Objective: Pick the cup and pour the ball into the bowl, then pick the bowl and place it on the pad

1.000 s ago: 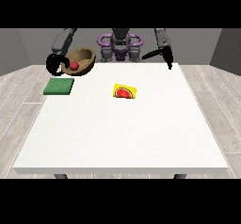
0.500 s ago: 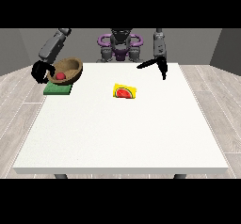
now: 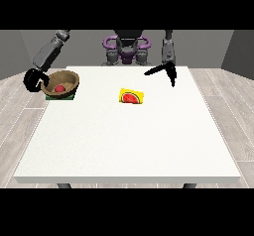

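A brown bowl (image 3: 68, 79) sits tilted over the green pad (image 3: 71, 96) at the table's far left, with the red ball (image 3: 60, 88) inside it. Only the pad's front edge shows under the bowl. The hand at the view's left (image 3: 32, 79) curls round the bowl's left rim. A yellow cup (image 3: 131, 96) with a watermelon picture lies on its side near the table's middle back. The hand at the view's right (image 3: 167, 71) hangs above the table's back right with straight fingers, holding nothing.
The large white table (image 3: 129, 146) spreads towards the camera. The robot's torso (image 3: 127, 49) stands behind its far edge. Grey wooden floor surrounds the table.
The bowl with the ball has moved left and down, from beside the pad to over it, carried by the hand at the view's left. The hand at the view's right has lowered a little.
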Available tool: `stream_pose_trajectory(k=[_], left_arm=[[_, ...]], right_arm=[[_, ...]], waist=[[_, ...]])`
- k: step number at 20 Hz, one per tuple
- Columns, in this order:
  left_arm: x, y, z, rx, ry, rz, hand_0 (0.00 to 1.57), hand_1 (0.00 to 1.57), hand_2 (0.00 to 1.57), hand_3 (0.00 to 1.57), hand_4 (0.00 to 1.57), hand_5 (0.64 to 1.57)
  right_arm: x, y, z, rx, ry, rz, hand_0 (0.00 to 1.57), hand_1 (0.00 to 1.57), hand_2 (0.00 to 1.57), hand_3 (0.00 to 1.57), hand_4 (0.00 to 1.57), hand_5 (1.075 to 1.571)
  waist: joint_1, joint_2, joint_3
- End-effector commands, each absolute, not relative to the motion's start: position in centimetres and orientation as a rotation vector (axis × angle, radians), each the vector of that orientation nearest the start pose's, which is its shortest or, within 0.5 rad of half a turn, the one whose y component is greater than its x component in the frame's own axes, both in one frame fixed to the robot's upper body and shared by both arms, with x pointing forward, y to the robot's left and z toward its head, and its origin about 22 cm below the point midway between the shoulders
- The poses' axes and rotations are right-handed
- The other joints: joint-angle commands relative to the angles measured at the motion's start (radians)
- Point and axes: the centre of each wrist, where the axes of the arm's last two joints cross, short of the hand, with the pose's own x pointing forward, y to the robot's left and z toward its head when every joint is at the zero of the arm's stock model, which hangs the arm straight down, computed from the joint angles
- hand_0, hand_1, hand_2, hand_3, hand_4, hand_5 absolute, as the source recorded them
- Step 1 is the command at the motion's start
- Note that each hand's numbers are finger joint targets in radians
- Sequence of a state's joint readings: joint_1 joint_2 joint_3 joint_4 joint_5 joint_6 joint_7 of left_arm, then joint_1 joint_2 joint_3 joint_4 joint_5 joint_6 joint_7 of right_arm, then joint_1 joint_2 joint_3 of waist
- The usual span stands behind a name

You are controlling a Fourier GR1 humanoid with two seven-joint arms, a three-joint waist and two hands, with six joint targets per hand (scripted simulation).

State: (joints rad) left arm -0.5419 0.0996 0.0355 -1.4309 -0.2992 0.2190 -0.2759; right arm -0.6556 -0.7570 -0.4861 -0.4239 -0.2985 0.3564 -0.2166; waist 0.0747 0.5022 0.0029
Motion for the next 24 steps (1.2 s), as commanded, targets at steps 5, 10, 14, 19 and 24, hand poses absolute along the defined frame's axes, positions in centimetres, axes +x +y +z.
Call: stream_pose_trajectory(k=[5, 10, 14, 19, 24], left_arm=[[32.7, 19.0, 14.9, 0.363, -2.258, -0.237, 0.0, 0.0, 0.0, 0.0, 0.0, 1.563], [31.9, 20.2, 13.0, 0.33, -2.187, -0.277, 0.0, 0.0, 0.0, 0.0, 0.0, 1.566], [32.9, 20.3, 13.1, 0.351, -2.226, -0.248, 0.0, 0.0, 0.0, 0.0, 0.0, 1.566], [31.2, 19.7, 12.9, 0.313, -2.235, -0.236, 0.0, 0.0, 0.0, 0.0, 0.0, 1.566], [32.3, 19.3, 12.3, 0.328, -2.209, -0.248, 0.0, 0.0, 0.0, 0.0, 0.0, 1.565]], right_arm=[[31.8, -52.3, 9.8, -0.233, -1.625, -0.247, 1.57, 1.57, 1.57, 0.46, 1.02, 1.571], [31.0, -53.8, 10.9, -0.184, -1.54, -0.368, 1.57, 1.57, 1.57, 0.0, 0.76, 1.568], [32.2, -52.8, 11.3, -0.178, -1.55, -0.32, 1.57, 1.57, 1.57, 0.81, 0.74, 1.571], [31.5, -52.6, 9.5, -0.214, -1.527, -0.24, 1.57, 1.57, 1.57, 0.92, 0.7, 1.568], [31.3, -52.7, 9.1, -0.299, -1.38, -0.262, 1.57, 1.57, 1.57, 1.57, 0.59, 1.535]], waist=[[-0.021, 0.009, -0.0003], [0.004, -0.073, -0.0017], [-0.015, -0.033, -0.0021], [-0.009, -0.031, -0.0015], [-0.021, -0.047, -0.0025]])
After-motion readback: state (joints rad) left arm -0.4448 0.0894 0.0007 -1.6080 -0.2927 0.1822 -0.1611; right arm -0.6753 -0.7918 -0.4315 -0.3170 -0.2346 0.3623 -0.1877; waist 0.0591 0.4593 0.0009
